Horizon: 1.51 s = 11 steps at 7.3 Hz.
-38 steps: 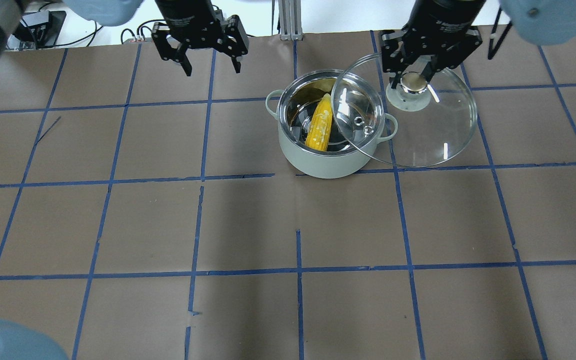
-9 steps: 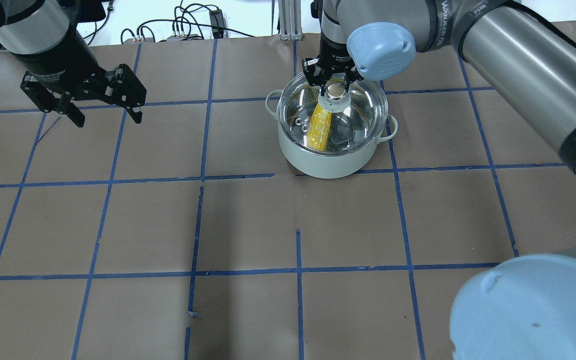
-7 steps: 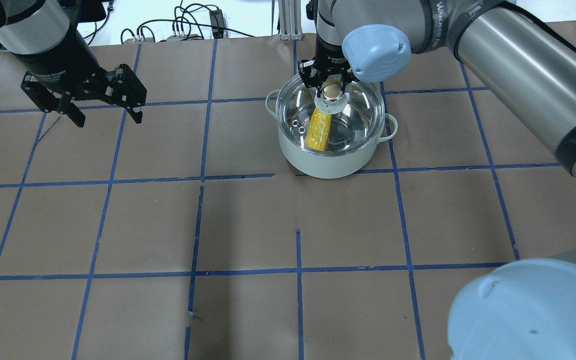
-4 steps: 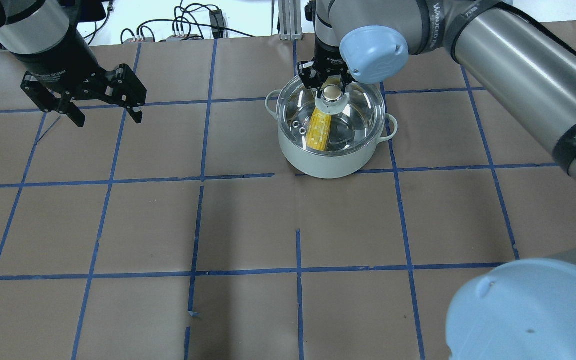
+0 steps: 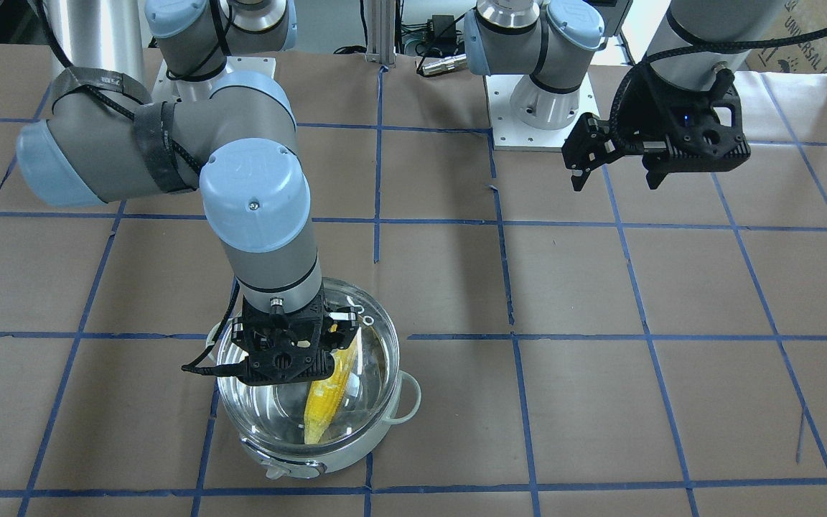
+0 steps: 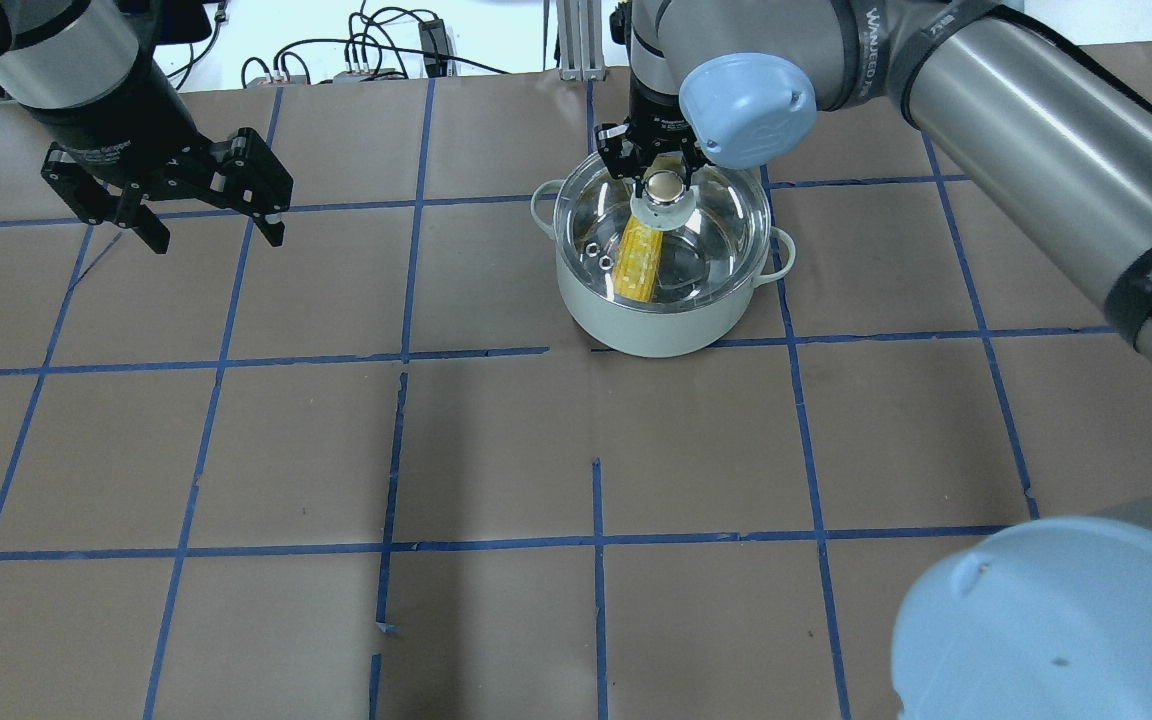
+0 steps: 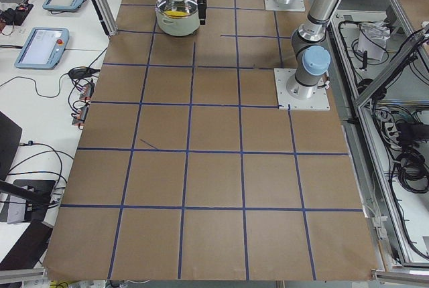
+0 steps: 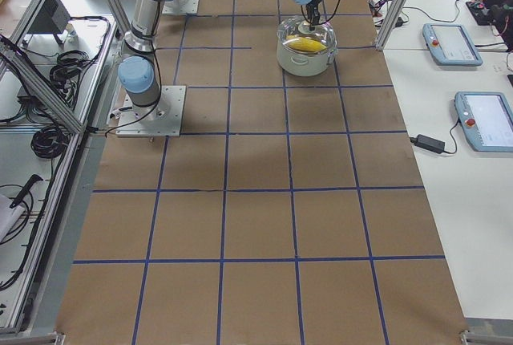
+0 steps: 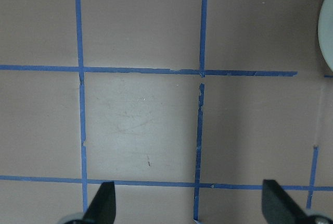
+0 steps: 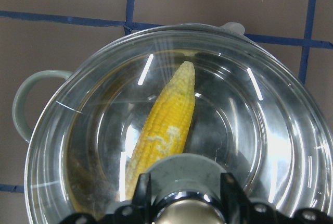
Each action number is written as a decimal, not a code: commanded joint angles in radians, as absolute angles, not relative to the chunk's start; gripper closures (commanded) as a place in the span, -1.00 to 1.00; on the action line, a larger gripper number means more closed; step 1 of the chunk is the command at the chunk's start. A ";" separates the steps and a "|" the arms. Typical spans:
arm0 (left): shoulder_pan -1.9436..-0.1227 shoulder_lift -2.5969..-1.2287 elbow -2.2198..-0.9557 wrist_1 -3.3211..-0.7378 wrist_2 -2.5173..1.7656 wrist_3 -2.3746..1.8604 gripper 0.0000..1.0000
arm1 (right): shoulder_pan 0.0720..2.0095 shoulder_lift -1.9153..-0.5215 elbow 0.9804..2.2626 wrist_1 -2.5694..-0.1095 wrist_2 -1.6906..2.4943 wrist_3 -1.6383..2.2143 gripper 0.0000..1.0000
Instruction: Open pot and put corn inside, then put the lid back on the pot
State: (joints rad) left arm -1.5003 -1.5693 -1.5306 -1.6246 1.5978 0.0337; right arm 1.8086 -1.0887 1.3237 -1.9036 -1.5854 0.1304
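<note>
The pot (image 6: 656,318) stands on the brown table at the back centre, with the yellow corn (image 6: 636,262) lying inside it. The glass lid (image 6: 721,235) sits level on the pot's rim. My right gripper (image 6: 664,178) is right above it, shut on the lid's central knob. In the right wrist view the fingers (image 10: 143,190) flank the knob over the lid (image 10: 260,130) and the corn (image 10: 169,127). The front view shows the pot (image 5: 327,459), the corn (image 5: 327,395) and the right gripper (image 5: 290,368). My left gripper (image 6: 216,238) hangs open and empty far to the left.
Blue tape lines grid the brown paper. Cables and a metal post (image 6: 576,40) lie beyond the table's far edge. The left wrist view shows bare paper below the left gripper (image 9: 190,206) and the pot's edge (image 9: 328,31) at right.
Five seconds ago the right gripper held the lid tilted beside the pot; it now rests on the rim. The left gripper has moved left. Nothing has moved in the last half second.
</note>
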 commanded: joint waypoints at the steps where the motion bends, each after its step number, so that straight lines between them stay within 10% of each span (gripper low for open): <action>1: -1.500 -1.569 -1.531 -1.623 1.598 0.032 -1.00 | 1.809 -1.089 1.324 -1.904 -1.585 0.130 0.35; 11: -1.500 -1.569 -1.531 -1.623 1.597 0.034 -1.00 | 1.809 -1.077 1.322 -1.931 -1.585 0.130 -0.11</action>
State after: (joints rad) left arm -1.5003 -1.5693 -1.5309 -1.6229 1.5971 0.0326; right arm 1.8085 -1.0776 1.3236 -1.9309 -1.5840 0.1304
